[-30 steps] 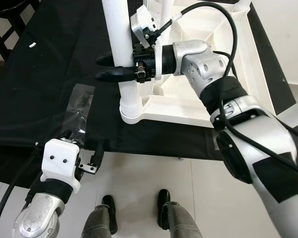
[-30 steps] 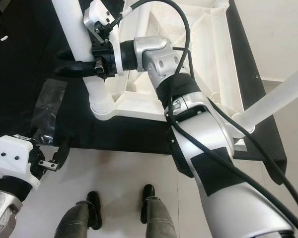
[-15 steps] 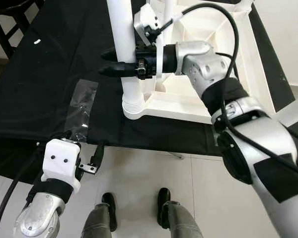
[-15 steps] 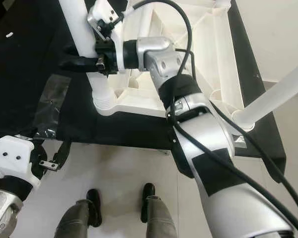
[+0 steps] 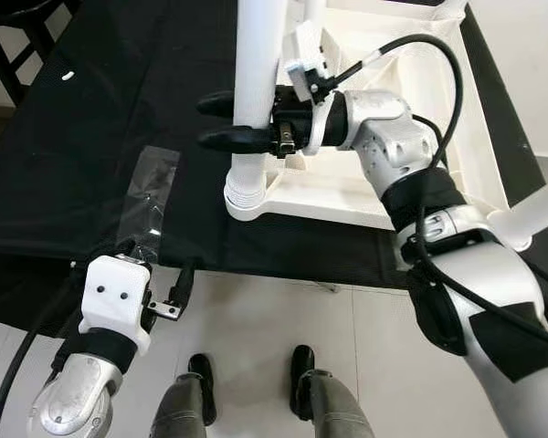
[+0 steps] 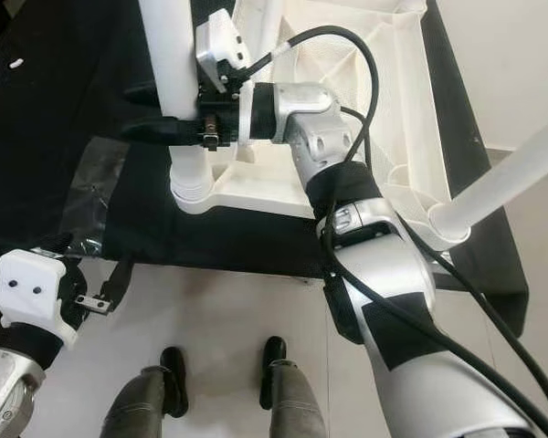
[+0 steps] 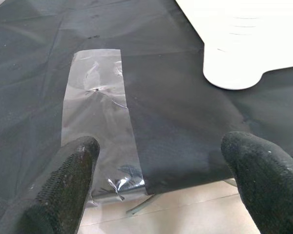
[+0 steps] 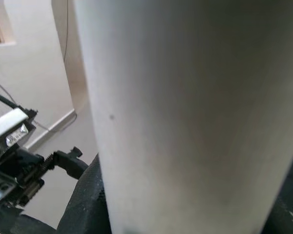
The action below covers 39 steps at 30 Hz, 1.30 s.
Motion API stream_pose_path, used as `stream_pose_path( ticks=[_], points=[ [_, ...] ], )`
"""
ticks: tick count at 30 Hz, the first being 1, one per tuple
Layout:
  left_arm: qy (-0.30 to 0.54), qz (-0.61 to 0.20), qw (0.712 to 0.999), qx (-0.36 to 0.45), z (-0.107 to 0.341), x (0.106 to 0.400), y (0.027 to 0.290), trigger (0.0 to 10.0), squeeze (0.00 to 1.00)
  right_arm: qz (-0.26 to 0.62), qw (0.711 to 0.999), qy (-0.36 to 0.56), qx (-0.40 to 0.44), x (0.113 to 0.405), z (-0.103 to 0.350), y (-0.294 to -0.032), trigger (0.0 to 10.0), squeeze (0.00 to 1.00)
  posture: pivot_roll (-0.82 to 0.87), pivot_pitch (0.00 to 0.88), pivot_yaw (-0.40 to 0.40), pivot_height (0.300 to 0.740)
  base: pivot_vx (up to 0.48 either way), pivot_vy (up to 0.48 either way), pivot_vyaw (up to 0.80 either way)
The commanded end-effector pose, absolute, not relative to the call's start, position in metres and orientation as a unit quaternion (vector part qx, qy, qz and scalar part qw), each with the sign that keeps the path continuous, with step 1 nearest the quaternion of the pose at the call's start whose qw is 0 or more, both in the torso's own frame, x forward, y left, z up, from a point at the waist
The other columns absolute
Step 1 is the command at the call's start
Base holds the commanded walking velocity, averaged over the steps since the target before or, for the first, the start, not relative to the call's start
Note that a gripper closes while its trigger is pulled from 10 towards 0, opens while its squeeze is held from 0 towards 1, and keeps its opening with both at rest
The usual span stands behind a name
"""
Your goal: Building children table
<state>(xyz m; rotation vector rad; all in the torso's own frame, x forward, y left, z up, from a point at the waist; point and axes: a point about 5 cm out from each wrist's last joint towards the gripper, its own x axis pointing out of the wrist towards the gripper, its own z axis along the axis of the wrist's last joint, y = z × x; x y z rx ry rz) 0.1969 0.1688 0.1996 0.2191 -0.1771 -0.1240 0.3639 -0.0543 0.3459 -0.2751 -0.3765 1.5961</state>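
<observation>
The white children's table (image 5: 347,205) lies upside down on a black cloth (image 5: 73,155). A white table leg (image 5: 258,55) stands almost upright in the near-left corner socket (image 5: 242,196). My right gripper (image 5: 215,120) is shut on this leg a little above the socket, its black fingertips poking out past the leg. The right wrist view has the leg (image 8: 185,112) close up between the fingers (image 8: 88,195). My left gripper (image 7: 161,180) hangs open and empty at the cloth's near edge, over a strip of clear tape.
A second white leg (image 5: 539,205) stands fitted at the table's near-right corner. A small white piece (image 5: 67,77) lies on the cloth at the far left. A dark chair (image 5: 9,36) stands beyond it. White floor and my feet (image 5: 201,383) are below.
The leg's upper end has swung to the right, from tilted to almost upright in the socket, with my right gripper moving right along with it. The left gripper has stayed put.
</observation>
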Motion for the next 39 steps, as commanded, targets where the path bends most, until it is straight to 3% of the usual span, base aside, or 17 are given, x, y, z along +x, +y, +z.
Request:
stream_pose_path(
  ticks=[1,9,12,21,39],
  points=[
    [-0.076,-0.061,0.989,0.108,0.194,0.196,0.169,10.0,0.00,0.713,0.677,-0.136,-0.119,0.366,0.329,-0.057,10.0,0.00,0.02,0.413,-0.072,0.740,0.000,0.000,0.00],
    [-0.076,-0.062,0.989,0.109,0.194,0.197,0.170,10.0,0.00,0.707,0.683,-0.085,-0.164,0.369,0.314,-0.062,10.0,0.00,0.02,0.414,-0.068,0.740,0.000,0.000,0.00],
    [-0.076,-0.062,0.989,0.109,0.194,0.197,0.170,10.0,0.00,0.688,0.699,-0.035,-0.192,0.375,0.311,-0.063,10.0,0.00,0.02,0.415,-0.069,0.740,0.000,0.000,0.00],
    [-0.076,-0.062,0.989,0.109,0.194,0.197,0.170,10.0,0.00,0.679,0.704,-0.007,-0.210,0.378,0.314,-0.058,10.0,0.00,0.02,0.417,-0.070,0.740,0.000,0.000,0.00],
    [-0.077,-0.061,0.989,0.109,0.194,0.197,0.170,10.0,0.00,0.663,0.737,-0.029,-0.129,0.382,0.310,-0.065,10.0,0.00,0.02,0.418,-0.069,0.740,0.000,0.000,0.00]
  ],
)
